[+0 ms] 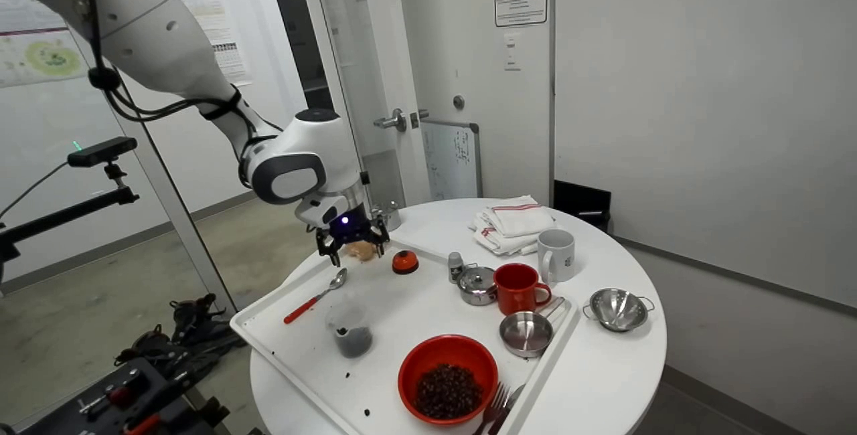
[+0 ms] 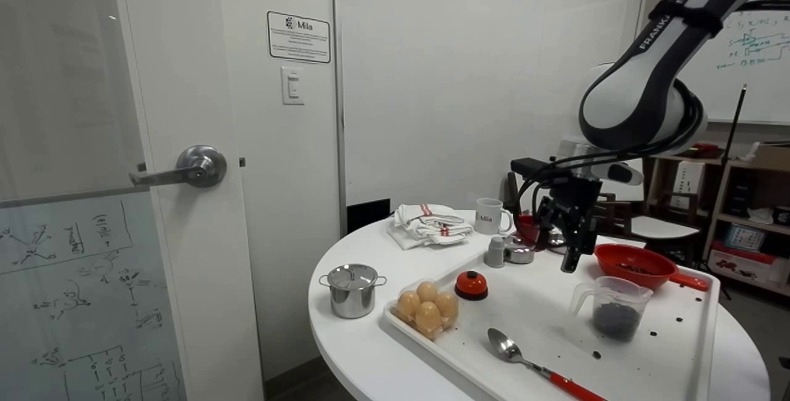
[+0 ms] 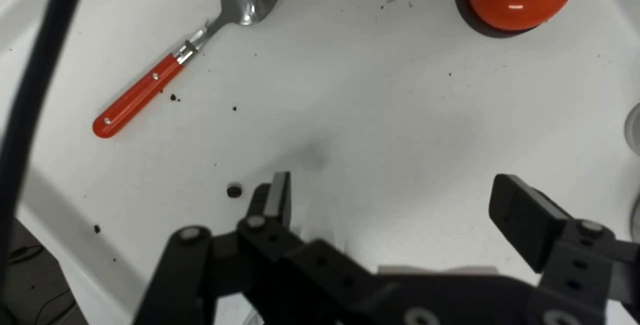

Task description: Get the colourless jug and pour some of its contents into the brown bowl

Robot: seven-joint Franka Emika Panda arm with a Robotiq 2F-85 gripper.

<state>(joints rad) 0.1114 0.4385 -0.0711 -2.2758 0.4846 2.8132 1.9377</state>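
The colourless jug (image 1: 353, 340) stands upright on the white tray (image 1: 402, 328), with dark contents in its lower part. In an exterior view its handle side shows too (image 2: 617, 314). No small brown bowl shows in these frames; the red bowl (image 1: 448, 381) holds dark beans. My gripper (image 1: 360, 255) is open and empty above the tray; it also shows in an exterior view (image 2: 575, 258). In the wrist view its fingers (image 3: 390, 182) are wide apart over bare tray. A clear edge at the bottom there, mostly hidden by the gripper, may be the jug.
A red-handled spoon (image 1: 315, 298), an orange-red domed object (image 1: 404, 262) and eggs (image 2: 428, 308) lie on the tray. Steel pots, a shaker (image 1: 455, 266), a red mug (image 1: 517, 288) and a small pan (image 1: 526, 333) stand at one side. A fork (image 1: 494, 405) lies beside the red bowl.
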